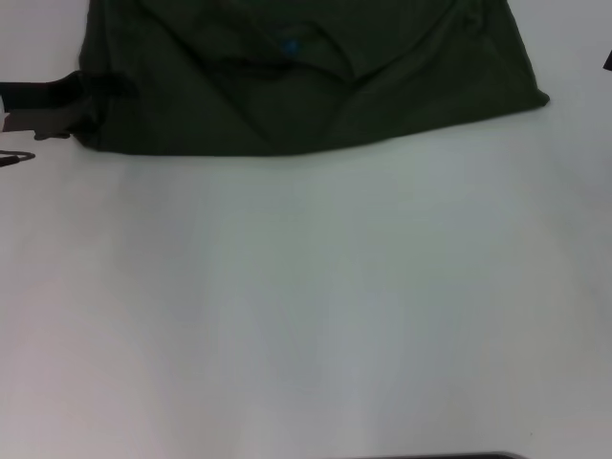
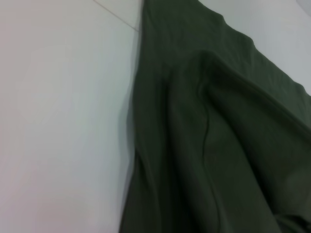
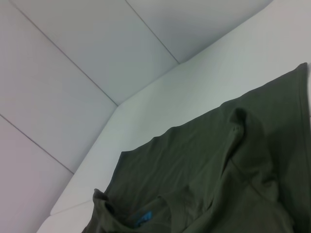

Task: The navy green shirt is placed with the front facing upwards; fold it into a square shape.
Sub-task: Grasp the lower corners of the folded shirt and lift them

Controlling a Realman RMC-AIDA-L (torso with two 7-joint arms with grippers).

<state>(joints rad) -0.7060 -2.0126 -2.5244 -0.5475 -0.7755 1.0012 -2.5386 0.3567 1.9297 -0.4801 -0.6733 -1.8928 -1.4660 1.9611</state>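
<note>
Left gripper [image 1: 81,107] sits at the shirt [image 1: 306,86] edge (grip unconfirmed; cannot tell). Right gripper out of sight. Lift the cloth beside it evenly, keeping the fold straight.

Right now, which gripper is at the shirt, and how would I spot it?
On the white table, the navy green shirt lies across the far side. The left gripper is the black shape at the shirt's near-left corner, against the cloth edge. The right gripper is out of sight.
</note>
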